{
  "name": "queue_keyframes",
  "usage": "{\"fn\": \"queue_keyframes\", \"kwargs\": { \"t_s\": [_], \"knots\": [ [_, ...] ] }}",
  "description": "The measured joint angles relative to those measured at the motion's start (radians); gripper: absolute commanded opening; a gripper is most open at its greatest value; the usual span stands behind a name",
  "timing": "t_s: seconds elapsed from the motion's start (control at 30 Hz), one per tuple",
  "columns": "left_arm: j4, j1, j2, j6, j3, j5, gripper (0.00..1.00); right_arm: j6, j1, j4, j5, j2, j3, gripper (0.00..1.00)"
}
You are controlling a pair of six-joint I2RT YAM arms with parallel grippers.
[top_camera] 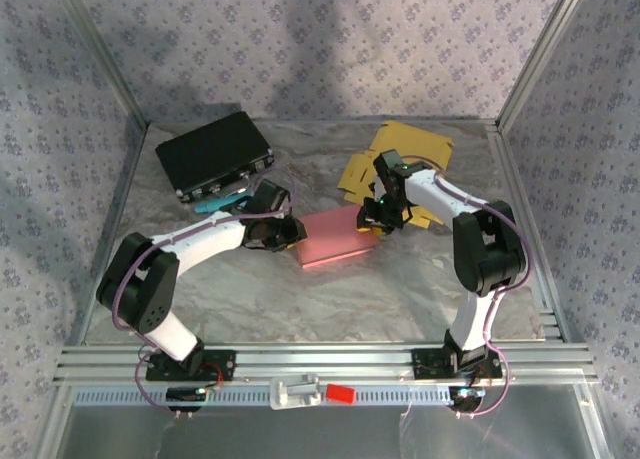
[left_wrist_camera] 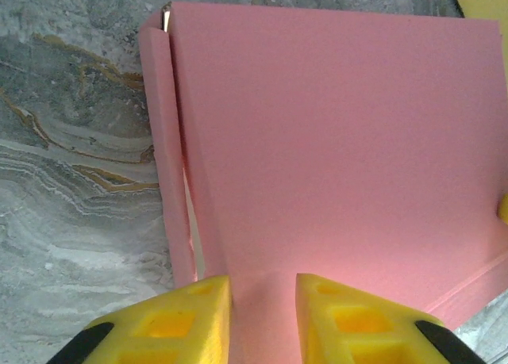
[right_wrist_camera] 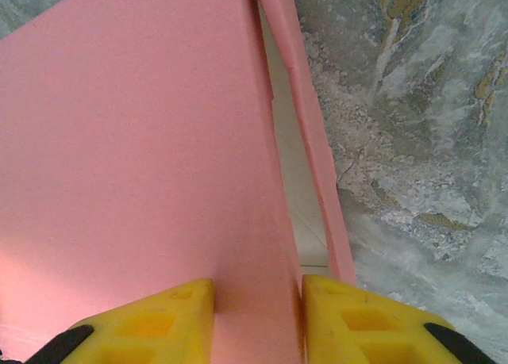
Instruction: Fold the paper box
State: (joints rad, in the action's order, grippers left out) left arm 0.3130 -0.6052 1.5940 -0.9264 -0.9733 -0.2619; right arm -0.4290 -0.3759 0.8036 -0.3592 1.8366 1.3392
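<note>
Your left gripper [top_camera: 288,231] sits at the left end of the pink box [top_camera: 335,237], which lies in the middle of the table [top_camera: 300,304] between both arms. Its fingers [left_wrist_camera: 190,320] stand narrowly apart with pink card filling the gap, so you cannot tell whether they pinch it. Your right gripper [top_camera: 376,223] meets the box's right end the same way, and its grip is just as unclear.

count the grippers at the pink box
2. The left gripper is at the box's left end in the top view, and the right gripper is at its right end. Each straddles pink paper.
</note>
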Motion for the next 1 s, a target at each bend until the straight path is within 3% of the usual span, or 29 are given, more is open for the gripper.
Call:
{"fn": "queue_keyframes", "kwargs": {
  "t_s": [0.23,0.63,1.0],
  "knots": [
    [0.002,0.0,0.027,0.002,0.002,0.011,0.2,0.0,-0.004,0.0,0.0,0.0,-0.002,0.28],
    [0.035,0.0,0.032,0.054,0.002,0.053,0.23,0.001,-0.026,0.002,0.016,0.021,-0.002,0.27],
    [0.062,0.0,0.05,0.089,0.002,0.072,0.26,0.024,-0.057,0.024,0.089,0.042,-0.002,0.35]
  ]
}}
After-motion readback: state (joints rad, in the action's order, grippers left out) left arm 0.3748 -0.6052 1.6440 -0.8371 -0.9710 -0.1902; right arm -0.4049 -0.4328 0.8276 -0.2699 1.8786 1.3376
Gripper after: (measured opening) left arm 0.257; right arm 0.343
